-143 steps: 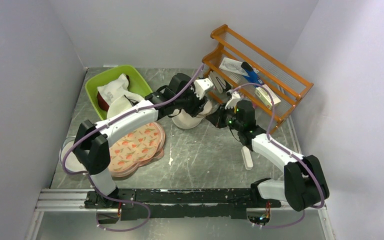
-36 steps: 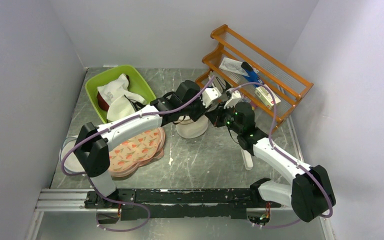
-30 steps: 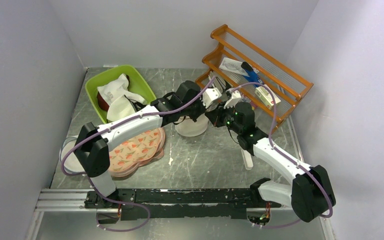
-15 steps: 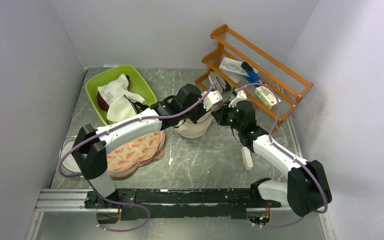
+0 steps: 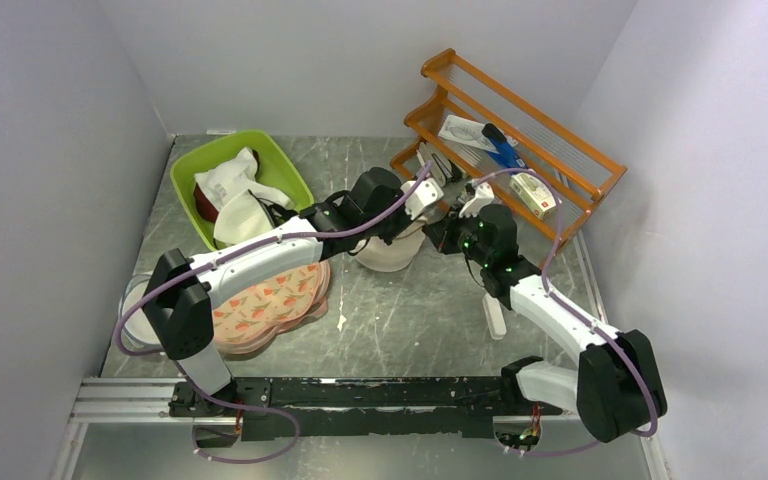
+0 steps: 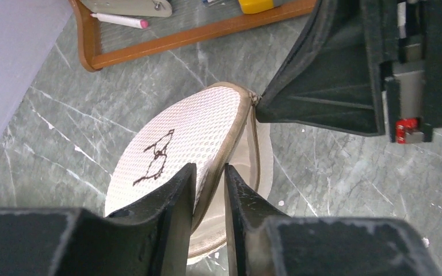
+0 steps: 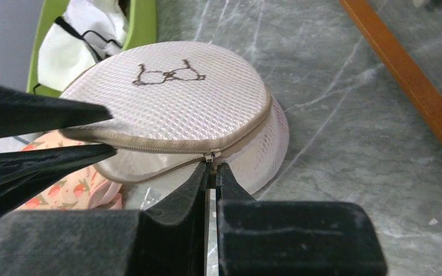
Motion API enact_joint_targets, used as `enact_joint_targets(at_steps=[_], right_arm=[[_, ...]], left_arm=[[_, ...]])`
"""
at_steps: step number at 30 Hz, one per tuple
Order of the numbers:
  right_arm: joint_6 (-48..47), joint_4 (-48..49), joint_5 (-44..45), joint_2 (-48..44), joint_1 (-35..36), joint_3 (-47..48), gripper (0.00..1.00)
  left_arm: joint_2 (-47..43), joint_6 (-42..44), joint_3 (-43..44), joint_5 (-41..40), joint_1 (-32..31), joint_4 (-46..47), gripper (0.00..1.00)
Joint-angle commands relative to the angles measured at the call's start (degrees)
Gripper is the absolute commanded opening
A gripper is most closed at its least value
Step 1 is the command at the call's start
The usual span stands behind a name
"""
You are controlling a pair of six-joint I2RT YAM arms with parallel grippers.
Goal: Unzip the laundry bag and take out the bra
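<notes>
Right gripper [image 7: 212, 168]: clamped shut on zipper pull [image 7: 211, 155] at its tips. Left gripper [image 6: 209, 172]: astride laundry bag [image 6: 190, 126] rim, grip unclear. Tighten there first, then drag pull along rim.

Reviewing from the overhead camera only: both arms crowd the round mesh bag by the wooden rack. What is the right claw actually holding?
Observer: The right claw is shut on the zipper pull at the rim of the bag.
Operator: And the left claw?
Observer: The left claw straddles the lid's rim, slightly open.
Operator: Is the bra out?
Observer: No bra shows; the gap under the lid shows only white.
</notes>
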Motion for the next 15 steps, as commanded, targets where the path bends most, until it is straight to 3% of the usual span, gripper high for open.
enact_joint_targets(at_steps=[1,7,15], right_arm=[[-1.2,4.1,-3.3,-1.9,1.6,-0.1,0.00],[-0.9,5.7,-4.6,-1.9,3.9,0.2,0.00],[-0.8,6.4,-5.0,-1.8,6.2,1.1,0.00]], left_arm=[[-0.9,0.8,0.0,-2.6,-0.3,0.4,0.38],[-0.6,0.9,-0.3,-3.8,-0.3,0.7,0.47],[-0.3,0.9,0.1,-2.6,-0.7,0.3,0.42]])
